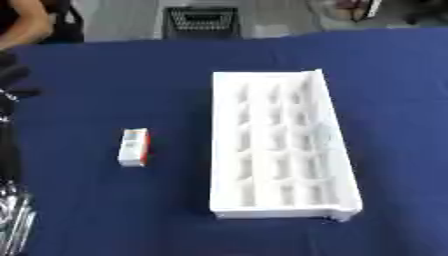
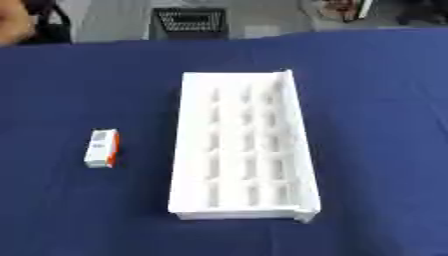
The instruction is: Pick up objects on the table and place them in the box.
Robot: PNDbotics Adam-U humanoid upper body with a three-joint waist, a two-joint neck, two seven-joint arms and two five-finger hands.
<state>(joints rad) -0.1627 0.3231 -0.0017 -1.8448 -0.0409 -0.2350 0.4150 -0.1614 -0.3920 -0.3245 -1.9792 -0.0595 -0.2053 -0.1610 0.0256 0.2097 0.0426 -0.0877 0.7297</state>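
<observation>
A small white packet with an orange side [image 1: 134, 147] lies flat on the blue tablecloth, left of centre. To its right stands a long white foam box [image 1: 222, 150] divided into several empty compartments, with a raised wall along its right side. My left hand [image 1: 12, 75] shows only as a dark shape at the left edge of the left eye view, well behind and left of the packet and apart from it. Silver parts of that arm [image 1: 14, 220] show in the lower left corner. No right hand appears in either view.
The blue cloth [image 2: 376, 125] covers the whole table. Beyond the far edge stands a black slatted crate [image 1: 202, 21]. A person's arm [image 1: 22, 22] shows at the upper left, off the table.
</observation>
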